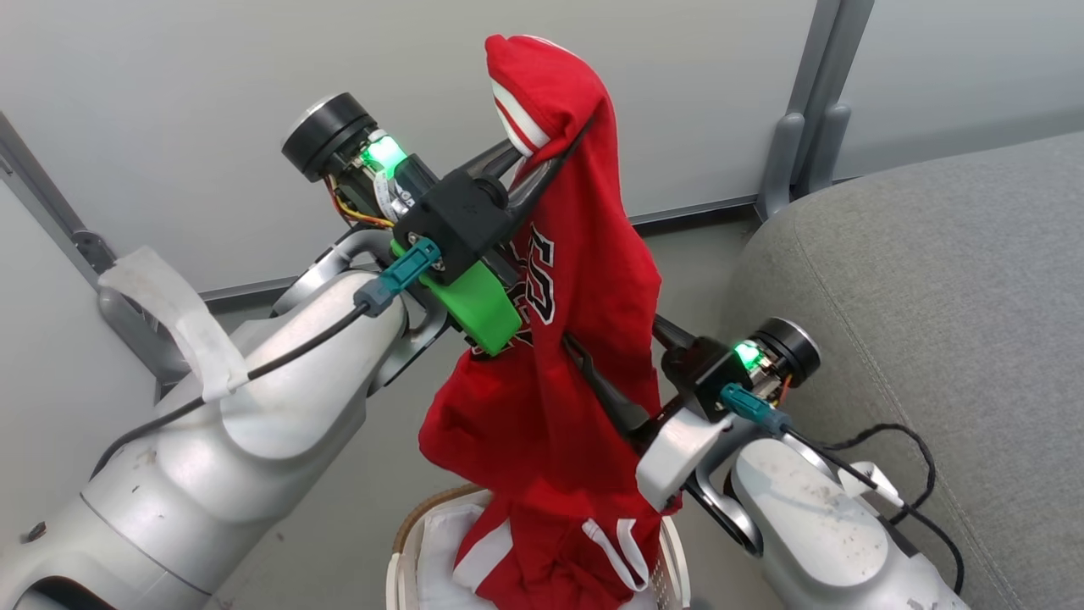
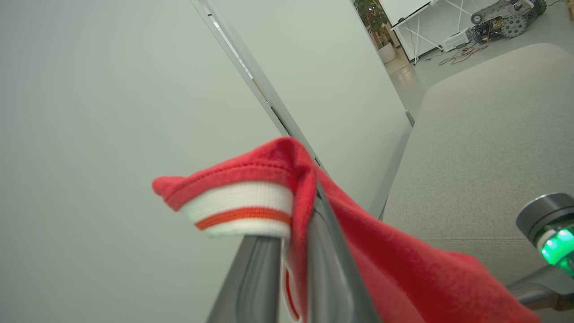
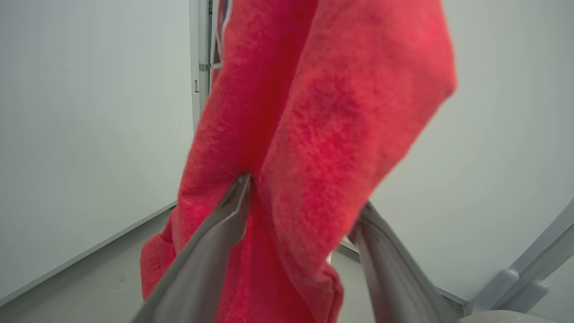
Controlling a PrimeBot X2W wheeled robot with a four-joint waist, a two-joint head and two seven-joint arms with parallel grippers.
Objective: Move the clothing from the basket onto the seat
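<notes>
A red jersey [image 1: 584, 280] with white trim and lettering hangs in the air above the basket [image 1: 412, 524]. My left gripper [image 1: 540, 159] is shut on its striped top edge [image 2: 242, 208], held high. My right gripper [image 1: 597, 368] reaches into the hanging cloth from the lower right. Its fingers stand open [image 3: 305, 193] with a fold of the jersey [image 3: 314, 112] between them. A second red garment [image 1: 542, 568] with white stripes and a drawstring lies in the basket on the white liner [image 1: 436, 542]. The grey seat [image 1: 931, 280] is to the right, close by.
Pale wall panels rise behind, with a grey metal post [image 1: 800, 127] at the seat's back corner. A black cable [image 1: 910, 440] from my right arm loops in front of the seat. A second post [image 1: 59, 220] stands at the far left.
</notes>
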